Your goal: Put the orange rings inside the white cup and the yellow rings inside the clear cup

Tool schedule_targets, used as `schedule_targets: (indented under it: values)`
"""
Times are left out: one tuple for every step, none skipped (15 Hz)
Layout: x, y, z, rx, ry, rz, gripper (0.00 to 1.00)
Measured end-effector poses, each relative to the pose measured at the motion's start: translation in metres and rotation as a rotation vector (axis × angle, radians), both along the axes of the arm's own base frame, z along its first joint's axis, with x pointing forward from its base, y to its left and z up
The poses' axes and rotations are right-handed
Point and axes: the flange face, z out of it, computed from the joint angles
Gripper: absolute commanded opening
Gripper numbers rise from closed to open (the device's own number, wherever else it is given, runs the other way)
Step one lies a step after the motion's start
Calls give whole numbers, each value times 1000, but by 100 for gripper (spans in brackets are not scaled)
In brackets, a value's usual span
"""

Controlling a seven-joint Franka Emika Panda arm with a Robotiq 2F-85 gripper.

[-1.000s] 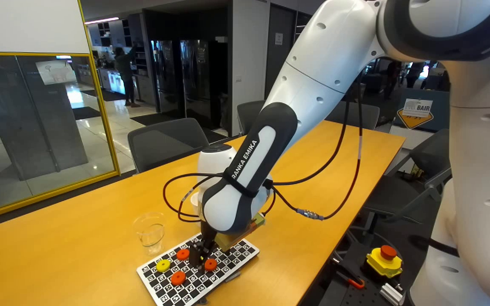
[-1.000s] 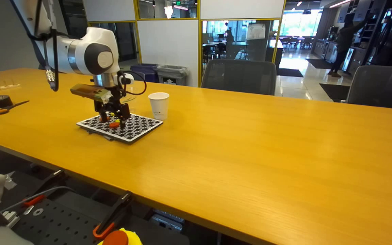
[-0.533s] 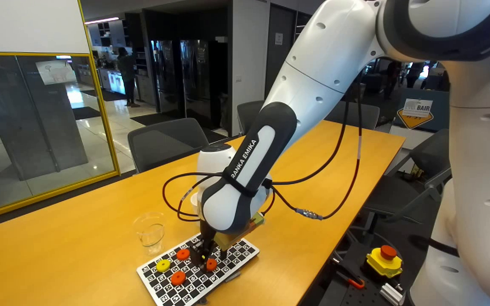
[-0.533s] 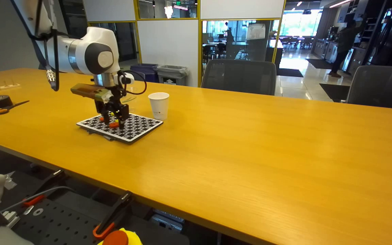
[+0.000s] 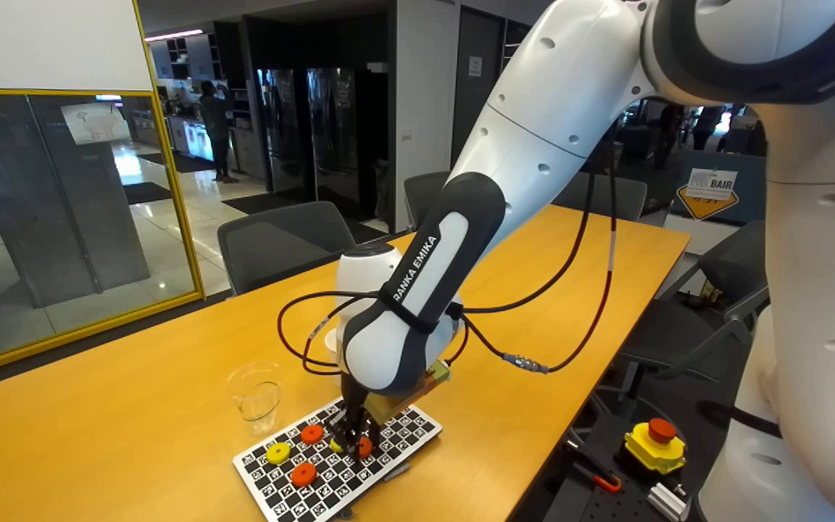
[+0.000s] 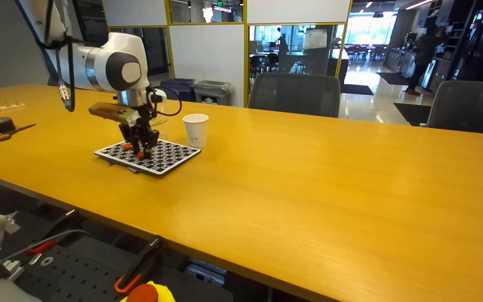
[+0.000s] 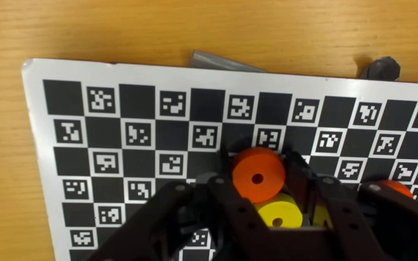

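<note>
Pinching an orange ring (image 7: 254, 188) between fingers (image 7: 299, 170), gripper (image 7: 258, 160) down at checkered board (image 7: 42, 127) on wood table (image 6: 308, 188); mesh chairs (image 6: 294, 96) along far edge, person (image 5: 214, 119) and dark fridges (image 5: 332, 123) beyond.

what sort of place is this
Probably a shared meeting or work space in an office or research lab: there's a long wood-toned table with dark chairs along it, what look like tall refrigerators in the background, and a sign reading BAIR.
</note>
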Motion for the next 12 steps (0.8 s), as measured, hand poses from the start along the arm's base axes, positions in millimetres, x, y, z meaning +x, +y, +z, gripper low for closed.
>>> schedule_targets:
  values:
    - [0,0,0,0,0,0,24]
    - [0,0,0,0,0,-1,24]
    - [1,-1,0,0,-1,-3,24]
    - [2,-3,1,-1,-3,-6,24]
    - [3,-4,3,-2,-7,-10,24]
    - [5,-7,6,-3,-14,-14,24]
    - [7,-10,11,-6,-24,-17,24]
    - [9,-13,17,-8,-36,-22,24]
    - [12,-16,24,-11,-48,-25,24]
    - [15,-20,32,-15,-62,-29,24]
    - [18,-24,40,-20,-73,-32,24]
    - [22,-27,48,-25,-85,-35,24]
